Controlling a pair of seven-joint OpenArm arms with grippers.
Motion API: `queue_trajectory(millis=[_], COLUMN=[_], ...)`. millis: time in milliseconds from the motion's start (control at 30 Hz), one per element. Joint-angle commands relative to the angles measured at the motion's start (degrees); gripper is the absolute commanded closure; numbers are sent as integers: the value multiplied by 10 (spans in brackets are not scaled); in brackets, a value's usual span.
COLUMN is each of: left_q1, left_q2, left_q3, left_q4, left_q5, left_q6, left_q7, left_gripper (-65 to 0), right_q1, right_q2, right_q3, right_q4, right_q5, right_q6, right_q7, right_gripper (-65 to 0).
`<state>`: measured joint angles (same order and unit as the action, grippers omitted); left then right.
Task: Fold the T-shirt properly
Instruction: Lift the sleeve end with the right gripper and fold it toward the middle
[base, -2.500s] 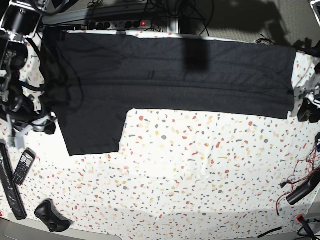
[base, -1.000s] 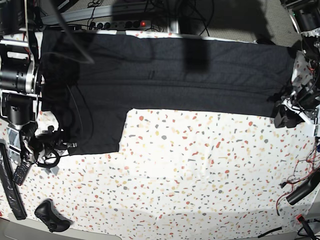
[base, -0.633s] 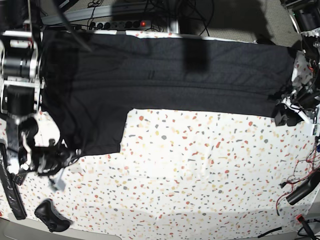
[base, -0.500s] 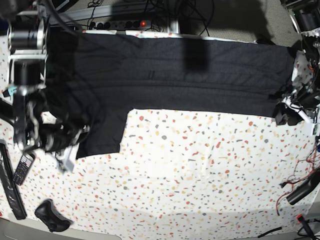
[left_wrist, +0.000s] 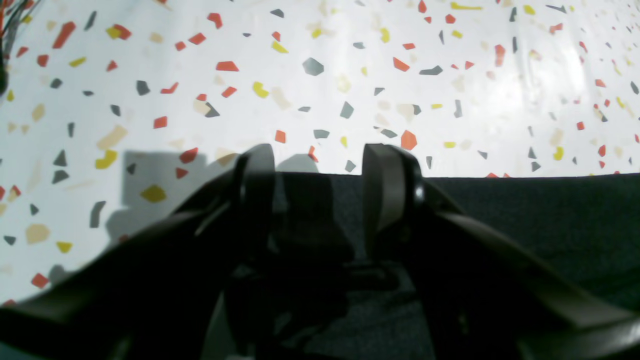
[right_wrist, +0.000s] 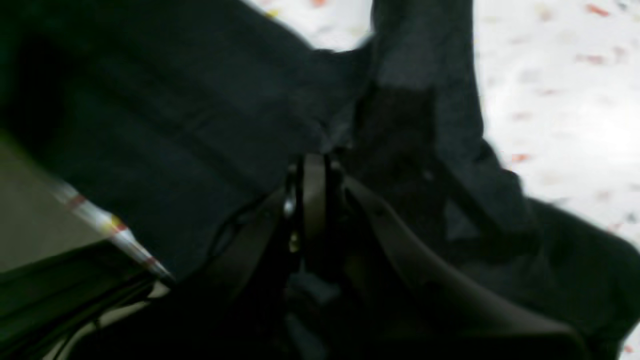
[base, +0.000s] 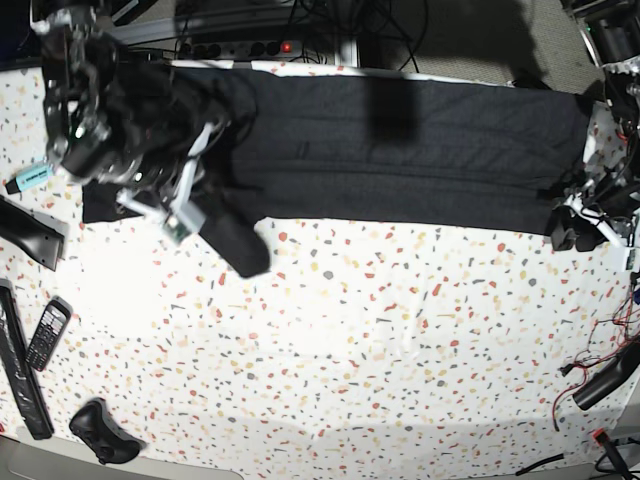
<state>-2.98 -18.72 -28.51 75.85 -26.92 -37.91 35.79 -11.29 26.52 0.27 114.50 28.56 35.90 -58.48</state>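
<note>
Table: white speckled table (base: 380, 340) carries everything.
T-shirt: T-shirt (base: 420, 150) lies along far edge, long axis left-right.
Right end effector (right_wrist: 312, 165): clamped on T-shirt's left end, lifted.
Left end effector (left_wrist: 317, 165): wide, empty, at right hem.

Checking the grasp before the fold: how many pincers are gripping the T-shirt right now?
1: the right pincer, shut on the T-shirt. The left pincer is open over its edge.
</note>
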Motion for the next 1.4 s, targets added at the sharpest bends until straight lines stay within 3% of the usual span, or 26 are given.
queue_trajectory(millis=[0,300,667,833,967,1167,1367], left_q1=[-10,-10,-10,-10,-9,-5,46], left_q2=[-10,-10,-10,-10,-13,-51,-101], left_q3=[-3,-3,-3,-3,-3,-3,-4], left_q4=[10,10,10,10,10,10,7], left_q5=[-9,-10,-9,-9,-10,-20,-86], left_q6=[-2,-2,-2,-2,-2,0,2], left_q7=[-15,-15,-15,-15,-8,24,36], left_gripper=[-268,-268,-269,-269,-269,-269,-269], right_q1=[-13,-140,-189,-189,-188,-169,-151], right_q2=[6,6,6,6,6,6,6], right_q3=[4,4,4,4,4,18,58], right_q4=[25,137,137,137,137,137,137], right_q5=[7,37,36,36,36,34,34], right_q6=[-2,-3,-3,-3,-3,-3,-4], right_q7=[15,23,18,15,30,50,44], right_gripper=[0,0,0,-193,-211,-211,-211])
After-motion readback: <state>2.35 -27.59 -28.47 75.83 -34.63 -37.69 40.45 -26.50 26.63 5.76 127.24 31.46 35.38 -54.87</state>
